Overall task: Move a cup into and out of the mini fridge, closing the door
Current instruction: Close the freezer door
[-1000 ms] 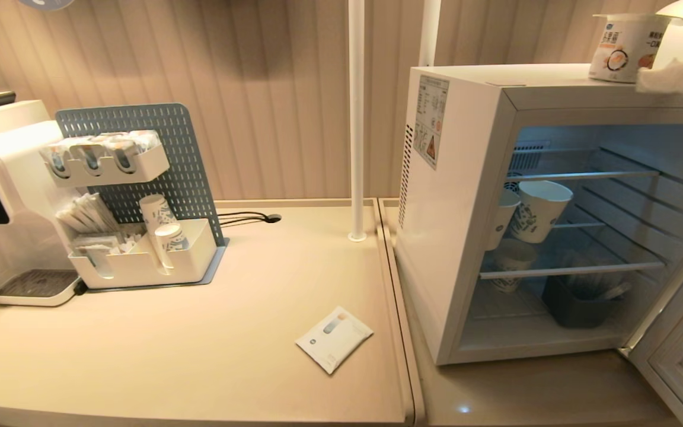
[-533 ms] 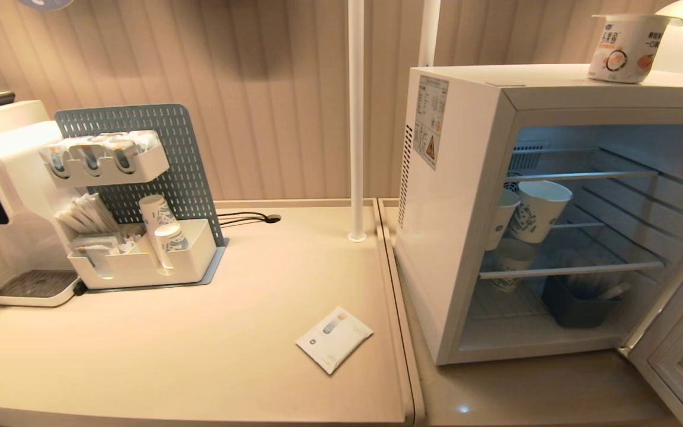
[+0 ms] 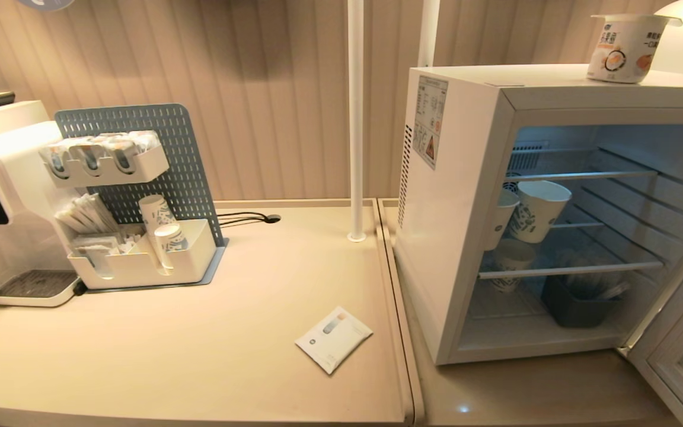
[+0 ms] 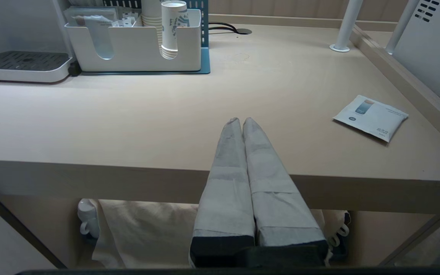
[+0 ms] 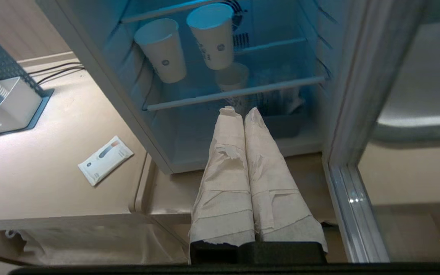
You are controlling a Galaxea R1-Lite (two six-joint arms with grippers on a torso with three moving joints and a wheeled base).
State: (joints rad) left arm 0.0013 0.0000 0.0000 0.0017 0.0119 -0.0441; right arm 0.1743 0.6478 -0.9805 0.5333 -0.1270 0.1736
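On top of the mini fridge (image 3: 466, 196), near its right rear, the cup (image 3: 625, 46) is seen upright; the door (image 3: 682, 350) is swung wide open; the right hand (image 5: 239, 111) is held shut and empty before the shelves; the left hand (image 4: 241, 122) is shut, empty, at the desk (image 4: 128, 122) edge.
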